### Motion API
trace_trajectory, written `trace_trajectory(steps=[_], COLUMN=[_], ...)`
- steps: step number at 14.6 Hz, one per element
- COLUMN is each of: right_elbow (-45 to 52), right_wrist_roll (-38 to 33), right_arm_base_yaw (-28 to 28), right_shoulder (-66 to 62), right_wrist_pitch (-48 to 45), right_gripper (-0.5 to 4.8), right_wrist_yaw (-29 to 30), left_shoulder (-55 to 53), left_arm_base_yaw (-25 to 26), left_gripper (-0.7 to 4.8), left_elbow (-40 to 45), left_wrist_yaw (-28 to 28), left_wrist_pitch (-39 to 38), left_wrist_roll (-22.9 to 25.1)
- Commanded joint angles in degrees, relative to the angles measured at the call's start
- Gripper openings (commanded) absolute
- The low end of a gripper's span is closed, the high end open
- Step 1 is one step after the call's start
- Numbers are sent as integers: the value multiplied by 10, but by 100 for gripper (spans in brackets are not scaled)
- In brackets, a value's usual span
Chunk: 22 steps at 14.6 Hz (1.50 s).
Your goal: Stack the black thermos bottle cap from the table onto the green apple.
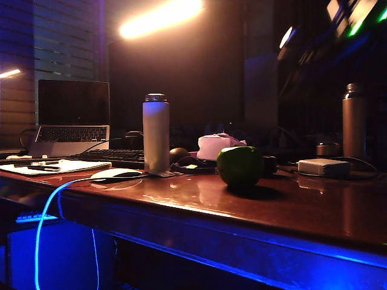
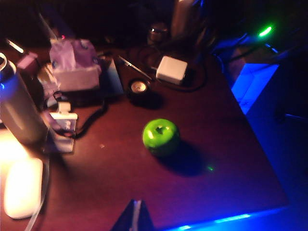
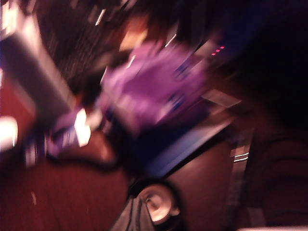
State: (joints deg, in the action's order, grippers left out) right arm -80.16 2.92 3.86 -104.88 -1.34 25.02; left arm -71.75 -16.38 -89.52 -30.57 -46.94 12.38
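Cap (image 2: 138,87) — squat, round, pale inside — near glossy apple (image 2: 160,136); left gripper (image 2: 135,216) and right gripper (image 3: 137,214) both closed.

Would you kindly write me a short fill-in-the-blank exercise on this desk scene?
The green apple rests on the table with ___ stacked on it.
The black thermos bottle cap sits between the apple and a ___ power adapter.
The left gripper, fingers shut, hovers near the table's ___ edge.
The right gripper, fingers shut, hangs close to the black ___.
Missing: nothing; white; front; cap.
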Motion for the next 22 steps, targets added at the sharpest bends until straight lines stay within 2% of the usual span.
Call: trace_trajectory(steps=[1,2,3,4,5,10,22], right_elbow=[-15,-15,-15,-15,-15,-17,-34], right_wrist_roll=[97,122,144,160,165,171,171], right_arm_base_yaw=[30,36,42,45,45,45,45], right_shoulder=[-47,-59,-68,-75,-82,-132,-218], right_wrist_pitch=[-2,-4,-7,-13,-22,-109,-187], right_gripper=[-5,3,100,336,479,479,479], right_wrist_yaw=[-43,-78,-101,-113,-114,-85,-83], left_shoulder=[1,1,1,1,1,1,1], left_arm_base_yaw=[0,0,0,0,0,0,0], left_gripper=[-3,-3,-3,-3,-3,-3,-3], left_elbow=[-3,-3,-3,-3,-3,-3,-3], left_wrist_yaw=[-3,-3,-3,-3,-3,-3,-3], left_wrist_pitch=[-1,-1,-1,-1,-1,-1,8], left_wrist_roll=[-4,-4,-4,-4,-4,-4,-4])
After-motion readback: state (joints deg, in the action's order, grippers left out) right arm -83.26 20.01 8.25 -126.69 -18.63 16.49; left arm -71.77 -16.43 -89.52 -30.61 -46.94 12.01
